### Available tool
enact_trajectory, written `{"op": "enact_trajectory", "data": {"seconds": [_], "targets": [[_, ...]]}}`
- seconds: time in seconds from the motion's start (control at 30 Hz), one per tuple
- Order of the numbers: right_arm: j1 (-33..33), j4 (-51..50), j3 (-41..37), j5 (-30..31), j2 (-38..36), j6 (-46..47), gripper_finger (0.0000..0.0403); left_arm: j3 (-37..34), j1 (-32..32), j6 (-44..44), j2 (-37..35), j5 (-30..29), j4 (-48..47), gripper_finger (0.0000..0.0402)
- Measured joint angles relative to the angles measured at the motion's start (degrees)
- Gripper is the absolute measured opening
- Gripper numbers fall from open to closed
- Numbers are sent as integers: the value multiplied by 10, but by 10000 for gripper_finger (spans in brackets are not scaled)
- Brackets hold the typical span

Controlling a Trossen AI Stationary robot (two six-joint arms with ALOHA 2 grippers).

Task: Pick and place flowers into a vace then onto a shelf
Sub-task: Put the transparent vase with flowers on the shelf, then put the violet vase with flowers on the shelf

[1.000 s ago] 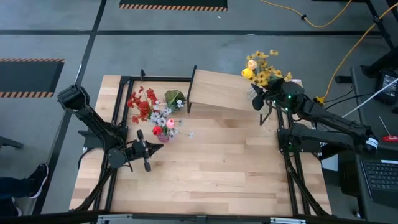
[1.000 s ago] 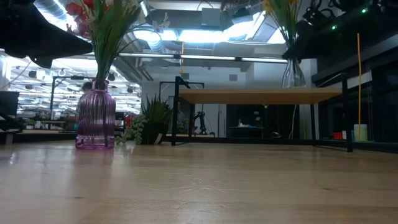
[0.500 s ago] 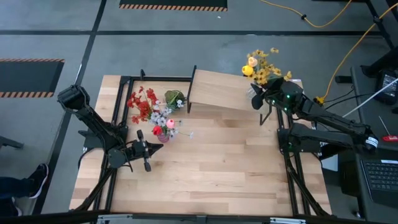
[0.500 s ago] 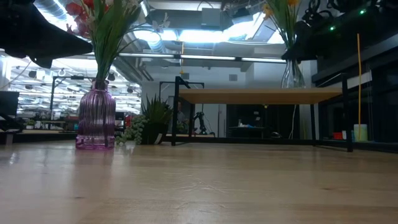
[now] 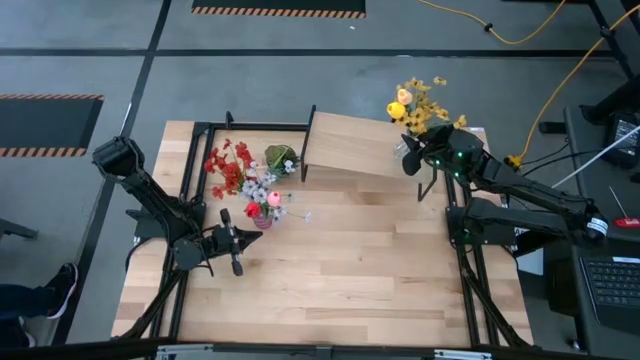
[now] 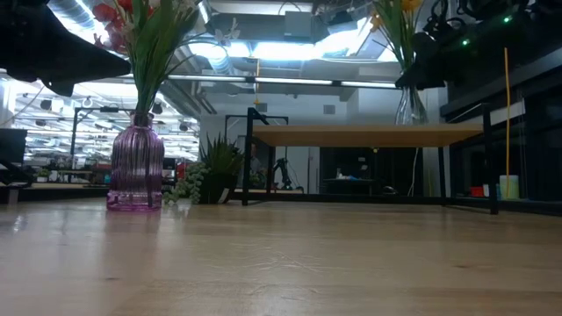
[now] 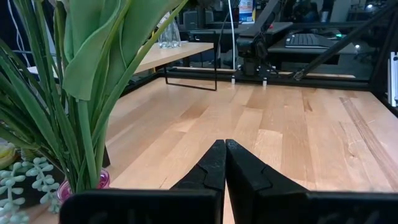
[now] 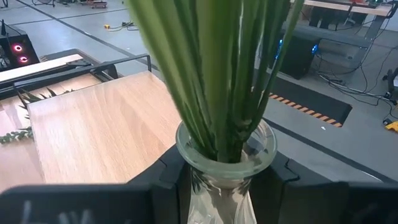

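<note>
Already my right gripper (image 8: 227, 177) grips the glass vase (image 8: 225, 168) of yellow flowers (image 5: 420, 105) on the shelf (image 5: 355, 145) — set down; left gripper (image 7: 224, 163) shut, idle by the purple vase (image 6: 134, 167).

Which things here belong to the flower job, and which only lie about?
Job: yellow artificial flowers in clear glass vase, held by right end effector; light-wood shelf; mixed flowers in purple ribbed glass vase.
Idle: green leafy bunch; shut left end effector.

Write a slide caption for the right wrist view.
Right gripper holds a clear glass vase of green stems on the shelf.
</note>
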Motion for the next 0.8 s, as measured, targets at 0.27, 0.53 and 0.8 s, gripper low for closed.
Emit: {"op": "enact_trajectory", "data": {"seconds": [0.27, 0.53, 0.8], "targets": [[0, -15, -1, -1, 0, -3, 221, 0, 0, -1, 0, 0, 0, 6], [0, -40, -1, -16, -25, -7, 257, 0, 0, -1, 0, 2, 0, 6], [0, -112, -1, -27, -89, -6, 259, 0, -1, -2, 0, 6, 0, 6]]}}
